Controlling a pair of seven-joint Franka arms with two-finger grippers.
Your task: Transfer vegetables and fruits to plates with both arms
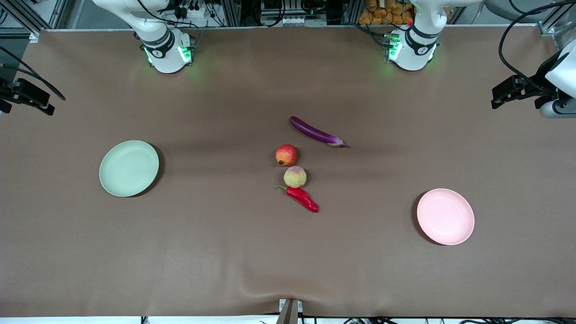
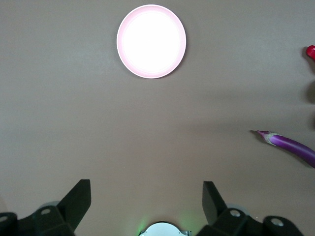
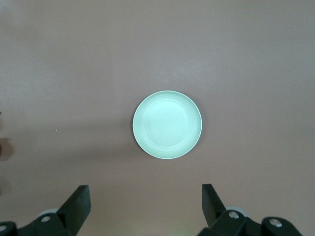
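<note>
Nothing moved yet; both plates bare. Four items sit clustered mid-tabletop, in a rough line running toward the front camera: eggplant farthest, then pomegranate, then peach, with the chili pepper nearest and just touching or nearly touching the peach.

Green plate lies toward my right arm's end, pink plate toward my left arm's end and nearer the camera.

My left pincer hangs high over bare tabletop with the pink plate ahead, fingers spread wide, nothing held. My right pincer is likewise high, over the green plate's end, fingers wide and empty.

Step in hand, as I judge it: first reach, each arm to one item.

- Left arm takes the eggplant: it is the piece closest to that side, with its stem tip already in the left wrist view. Grip across the slim body near the middle, not along it.
- Right arm takes the pomegranate; it nearly touches the peach.
- Leave peach and pepper for the second pass; they crowd each other, so a finger could nudge one.
- Stagger the descents so the arms don't meet over the cluster.
</note>
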